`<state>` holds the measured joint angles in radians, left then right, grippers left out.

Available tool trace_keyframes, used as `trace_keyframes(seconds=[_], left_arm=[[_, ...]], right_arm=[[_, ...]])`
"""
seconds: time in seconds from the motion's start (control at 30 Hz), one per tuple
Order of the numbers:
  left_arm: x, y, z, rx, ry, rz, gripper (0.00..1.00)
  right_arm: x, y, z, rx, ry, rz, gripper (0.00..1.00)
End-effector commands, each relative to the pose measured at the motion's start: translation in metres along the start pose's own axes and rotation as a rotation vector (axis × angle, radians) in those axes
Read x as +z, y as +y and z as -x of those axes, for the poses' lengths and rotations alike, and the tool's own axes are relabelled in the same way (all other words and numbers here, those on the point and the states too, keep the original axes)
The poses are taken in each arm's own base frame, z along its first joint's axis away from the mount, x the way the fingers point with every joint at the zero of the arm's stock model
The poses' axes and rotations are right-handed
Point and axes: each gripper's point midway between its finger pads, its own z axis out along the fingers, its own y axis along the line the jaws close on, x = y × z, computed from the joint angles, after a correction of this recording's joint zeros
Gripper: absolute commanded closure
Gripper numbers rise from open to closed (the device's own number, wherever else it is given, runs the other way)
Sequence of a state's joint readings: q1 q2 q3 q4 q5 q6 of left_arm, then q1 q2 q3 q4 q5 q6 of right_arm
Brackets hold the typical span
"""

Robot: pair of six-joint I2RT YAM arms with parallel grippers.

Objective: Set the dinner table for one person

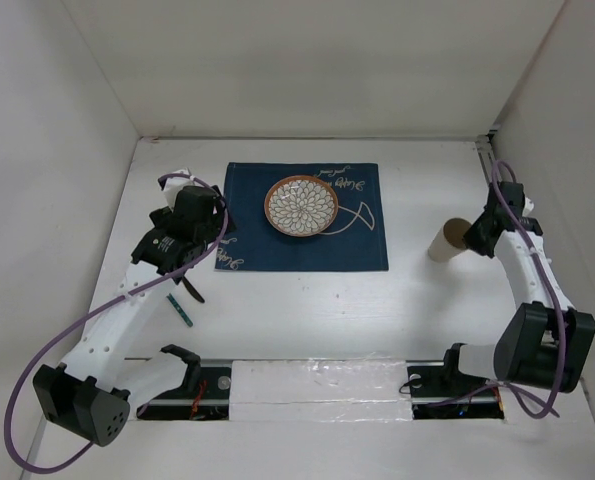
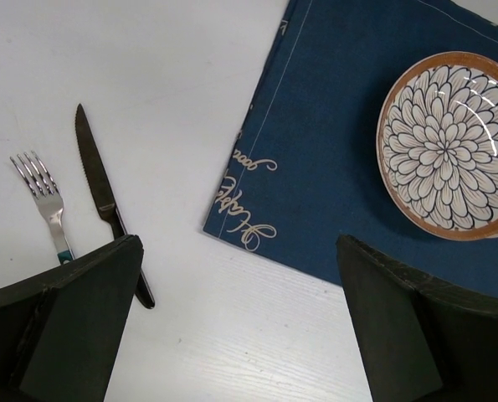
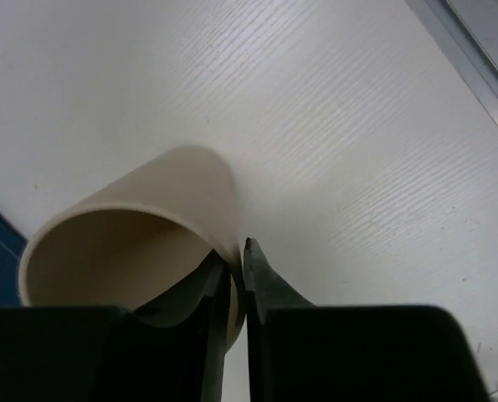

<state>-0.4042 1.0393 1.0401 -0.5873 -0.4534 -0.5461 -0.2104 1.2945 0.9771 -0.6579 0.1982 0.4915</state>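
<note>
Surface: dinner table (image 1: pixel 307 320), white, filling the view under both arms. Blue placemat (image 1: pixel 277 250) at centre, with a flower-patterned plate (image 1: pixel 301 206) toward its 12 o'clock edge. Fork (image 2: pixel 46 197) and knife (image 2: pixel 98 188) lie side by side at the placemat's 9 o'clock, not touching. Left gripper (image 2: pixel 238 241) is above them, spread wide, holding nothing. Beige cup (image 1: pixel 443 243) is at 3 o'clock, its wall pinched by the right gripper (image 3: pixel 238 251), one finger inside.

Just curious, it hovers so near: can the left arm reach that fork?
Probably yes: the left gripper is open, and the fork lies uncovered on the dinner table; only the knife close beside it might crowd the grab.
</note>
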Motion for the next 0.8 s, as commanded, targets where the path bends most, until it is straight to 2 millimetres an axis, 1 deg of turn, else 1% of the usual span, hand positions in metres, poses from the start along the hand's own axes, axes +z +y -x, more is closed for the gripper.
trace_keyframes(seconds=[0.0,0.03,0.07,0.1,0.13,0.17,0.2,0.23,0.27,0.3,0.33,0.4,0.43,0.47,0.5,0.53,0.57,0.63,0.67,0.73,0.77], left_arm=[[-0.005,-0.003,0.009,-0.006,-0.029,-0.026,0.01],[-0.005,-0.003,0.009,-0.006,-0.029,-0.026,0.01],[-0.005,-0.003,0.009,-0.006,-0.029,-0.026,0.01],[-0.005,-0.003,0.009,-0.006,-0.029,-0.026,0.01],[-0.005,-0.005,0.008,-0.006,-0.023,-0.033,0.01],[-0.003,-0.006,0.008,-0.006,-0.023,-0.033,0.01],[-0.003,-0.006,0.008,-0.006,-0.023,-0.033,0.01],[-0.003,-0.006,0.008,-0.006,-0.023,-0.033,0.01],[-0.003,-0.006,0.008,-0.006,-0.023,-0.033,0.01],[-0.002,-0.005,0.009,-0.006,-0.029,-0.024,0.01],[0.000,-0.004,0.008,-0.002,-0.028,-0.012,0.01],[0.000,-0.004,0.008,-0.002,-0.028,-0.012,0.01],[0.000,-0.002,0.009,-0.002,-0.033,-0.005,0.01],[0.000,-0.002,0.009,-0.002,-0.033,-0.005,0.01],[0.000,-0.002,0.009,-0.002,-0.033,-0.005,0.01],[0.000,-0.002,0.009,-0.002,-0.033,-0.005,0.01],[0.000,-0.001,0.010,-0.002,-0.039,0.004,0.01],[0.000,-0.001,0.010,-0.002,-0.039,0.004,0.01],[0.002,0.002,0.008,0.003,-0.038,0.016,0.01],[0.004,0.002,0.006,0.007,-0.031,0.021,0.01],[0.004,0.003,0.007,-0.002,-0.036,0.028,0.01]], right_arm=[[-0.009,0.013,0.028,0.046,-0.111,0.068,0.88],[-0.011,0.012,0.033,0.049,-0.127,0.062,0.93],[-0.017,0.015,0.045,0.056,-0.158,0.065,1.00],[-0.020,0.021,0.046,0.019,-0.152,0.071,1.00],[-0.024,0.024,0.053,0.010,-0.169,0.058,1.00],[-0.030,0.041,0.052,-0.038,-0.170,0.091,1.00],[-0.037,0.060,0.067,-0.083,-0.195,0.123,1.00],[-0.039,0.068,0.067,-0.122,-0.173,0.124,1.00],[-0.041,0.082,0.069,-0.156,-0.156,0.141,1.00],[-0.045,0.111,0.078,-0.203,-0.156,0.176,1.00],[-0.044,0.122,0.077,-0.252,-0.139,0.179,1.00],[-0.047,0.157,0.072,-0.323,-0.110,0.238,1.00],[-0.045,0.180,0.083,-0.345,-0.118,0.255,1.00],[-0.044,0.188,0.079,-0.368,-0.097,0.245,1.00],[-0.043,0.199,0.080,-0.381,-0.100,0.247,1.00],[-0.040,0.226,0.082,-0.411,-0.107,0.273,1.00],[-0.039,0.235,0.079,-0.439,-0.092,0.273,1.00],[-0.038,0.258,0.074,-0.479,-0.090,0.285,1.00],[-0.032,0.274,0.076,-0.496,-0.090,0.291,1.00],[-0.028,0.288,0.076,-0.509,-0.104,0.286,1.00],[-0.023,0.304,0.075,-0.512,-0.115,0.303,1.00]])
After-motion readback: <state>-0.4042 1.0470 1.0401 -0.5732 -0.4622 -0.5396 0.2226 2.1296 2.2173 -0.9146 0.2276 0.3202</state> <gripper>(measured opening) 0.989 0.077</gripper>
